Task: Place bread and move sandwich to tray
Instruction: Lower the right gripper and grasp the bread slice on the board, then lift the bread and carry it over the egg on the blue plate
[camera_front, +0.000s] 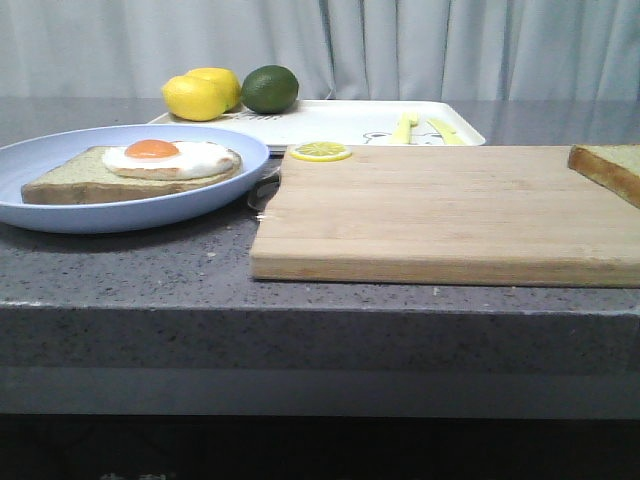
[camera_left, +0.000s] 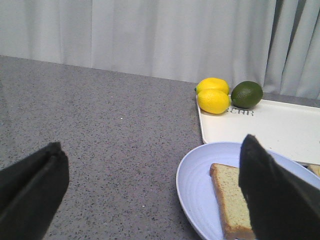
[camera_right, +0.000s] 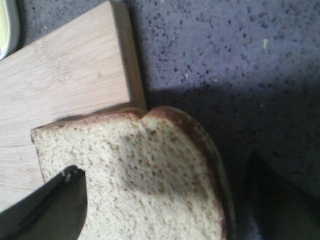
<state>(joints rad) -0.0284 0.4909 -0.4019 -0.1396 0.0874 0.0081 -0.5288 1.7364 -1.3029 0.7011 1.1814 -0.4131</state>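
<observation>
Wood board (camera_front: 440, 215) centre of counter; bread (camera_front: 608, 168) lies on its far right corner, overhanging the edge in the right wrist view. Right gripper (camera_right: 165, 200) spread wide, one finger on each side of the slice, no clear pinch. Left gripper (camera_left: 150, 195) also spread, holding nothing, short of the blue plate (camera_front: 60, 215). Plate carries one toast (camera_front: 90, 180) topped with fried egg (camera_front: 170, 157). White tray (camera_front: 350, 122) behind board, with two lemons (camera_front: 200, 95), lime (camera_front: 270, 88). Lemon slice (camera_front: 320, 151) on board's back edge.

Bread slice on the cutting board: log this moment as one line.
phase: pre-grasp | bread: on cutting board right end | right gripper: open, straddling bread | left gripper: open | tray: no sandwich
</observation>
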